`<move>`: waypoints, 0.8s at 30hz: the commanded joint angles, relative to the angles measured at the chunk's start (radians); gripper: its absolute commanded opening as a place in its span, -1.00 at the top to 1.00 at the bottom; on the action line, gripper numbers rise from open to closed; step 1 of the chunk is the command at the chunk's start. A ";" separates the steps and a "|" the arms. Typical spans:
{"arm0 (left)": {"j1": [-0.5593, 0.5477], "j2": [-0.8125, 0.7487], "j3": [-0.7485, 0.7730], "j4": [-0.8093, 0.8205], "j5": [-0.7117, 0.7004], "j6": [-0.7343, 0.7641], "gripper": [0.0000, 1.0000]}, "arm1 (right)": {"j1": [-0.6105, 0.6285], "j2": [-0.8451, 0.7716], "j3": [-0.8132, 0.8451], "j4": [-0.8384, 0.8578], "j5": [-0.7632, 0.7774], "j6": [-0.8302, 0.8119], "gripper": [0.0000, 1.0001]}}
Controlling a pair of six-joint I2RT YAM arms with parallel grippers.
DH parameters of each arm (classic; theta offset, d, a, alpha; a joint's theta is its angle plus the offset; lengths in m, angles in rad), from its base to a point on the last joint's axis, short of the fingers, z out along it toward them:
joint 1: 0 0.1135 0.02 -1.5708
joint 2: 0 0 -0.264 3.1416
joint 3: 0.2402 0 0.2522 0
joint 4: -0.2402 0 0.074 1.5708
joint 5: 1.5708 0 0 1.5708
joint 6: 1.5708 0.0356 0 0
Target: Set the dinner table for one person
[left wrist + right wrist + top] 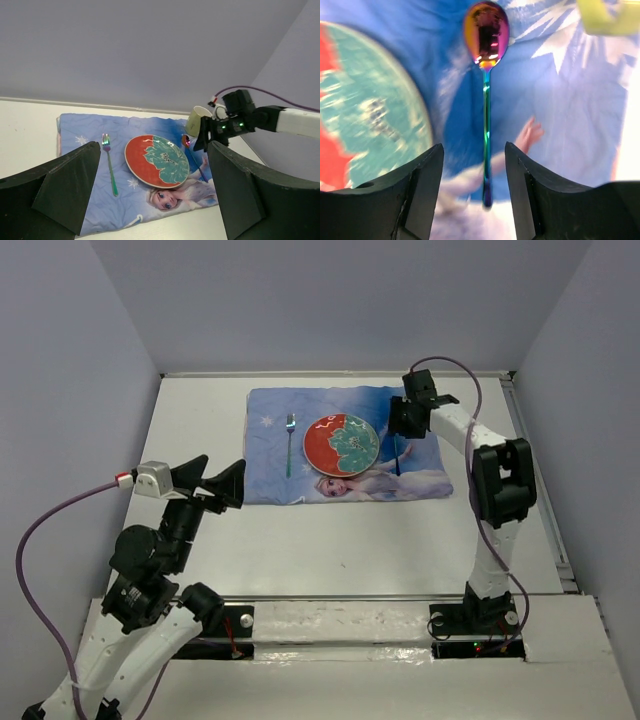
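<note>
On the white dinner table (350, 540) lies a blue cartoon placemat (270, 460). A red and green plate (341, 444) sits in its middle, with a fork (290, 445) to its left. An iridescent spoon (486, 125) lies on the mat right of the plate. My right gripper (473, 147) hangs open just over the spoon's handle end, with a gap on each side of the handle. The spoon (396, 455) shows below the right gripper (403, 420) from above. My left gripper (222, 485) is open and holds nothing, above the table left of the mat.
A yellow-green cup (198, 120) stands at the mat's far right corner, just behind the right gripper (207, 137). Grey walls close in the table at the back and both sides. Bare tabletop lies between the mat and the arm bases.
</note>
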 commanded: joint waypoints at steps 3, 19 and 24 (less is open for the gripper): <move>0.025 0.026 -0.003 0.044 -0.003 0.012 -0.98 | 0.078 -0.424 -0.230 0.182 -0.055 0.014 -0.21; 0.031 0.149 0.044 0.064 0.054 -0.065 -0.98 | 0.151 -1.432 -0.999 0.403 -0.333 0.152 -0.99; 0.031 0.175 0.089 0.058 0.086 -0.074 -0.98 | 0.151 -1.693 -1.033 0.374 -0.270 0.135 -1.00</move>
